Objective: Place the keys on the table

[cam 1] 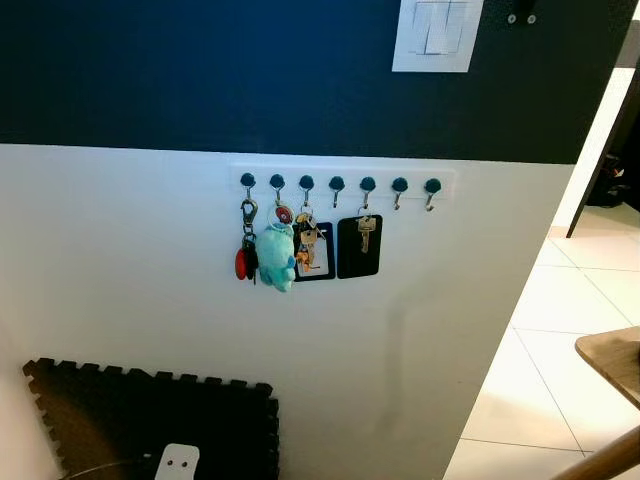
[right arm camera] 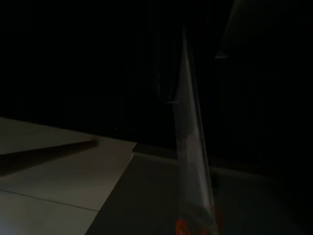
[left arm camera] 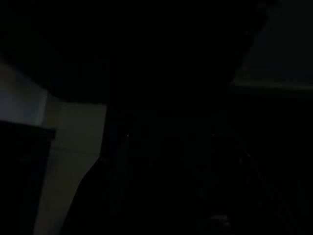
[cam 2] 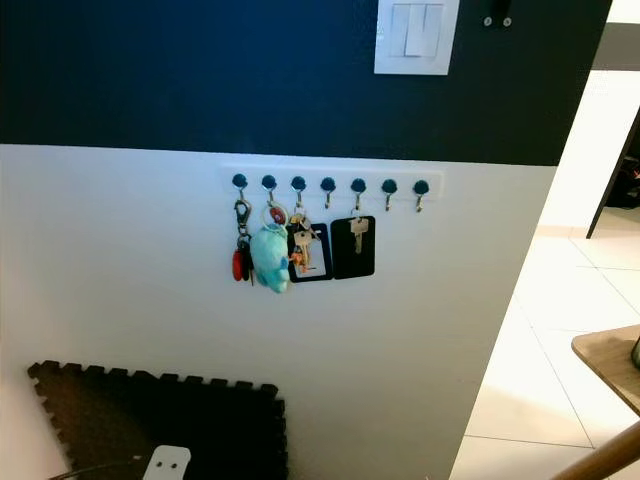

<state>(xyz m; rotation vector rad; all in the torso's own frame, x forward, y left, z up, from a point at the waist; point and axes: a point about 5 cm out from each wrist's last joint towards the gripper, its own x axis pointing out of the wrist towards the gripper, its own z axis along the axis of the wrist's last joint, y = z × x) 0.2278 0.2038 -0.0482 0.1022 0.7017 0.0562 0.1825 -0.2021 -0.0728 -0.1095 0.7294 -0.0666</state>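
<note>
Lowest in the head views, one dark foam mat (cam 1: 150, 420) with a toothed edge is leaned against the base of the wall, and one small white block (cam 1: 178, 462) with two holes is seen in front of it. One wooden table (cam 1: 612, 362) corner is recorded at the right edge, above pale floor tiles (cam 1: 560, 330), with one slanted wooden rail (cam 1: 600, 462) below it.

One white hook rack (cam 1: 340, 182) is fixed to the white lower part of the wall, just under the dark blue upper band. Seven dark-capped hooks are counted on it. From the robot's left:
- hook one: one clip carrying red and dark fobs (cam 1: 245, 262);
- hook two: one teal plush toy (cam 1: 276, 256) on a ring;
- hook three: one bunch of keys (cam 1: 306, 245) against one black card holder (cam 1: 318, 252);
- hook four: nothing is carried;
- hook five: one single key (cam 1: 366, 233) against a second black holder (cam 1: 359, 246);
- hooks six and seven: nothing is carried.

All keys are hung on the rack, well apart from the table.

One white light switch plate (cam 1: 437, 32) is mounted on the blue band above.

Both wrist views are very dark; pale floor and dim shapes are made out, and whether the jaws of either gripper are parted or closed cannot be told.
</note>
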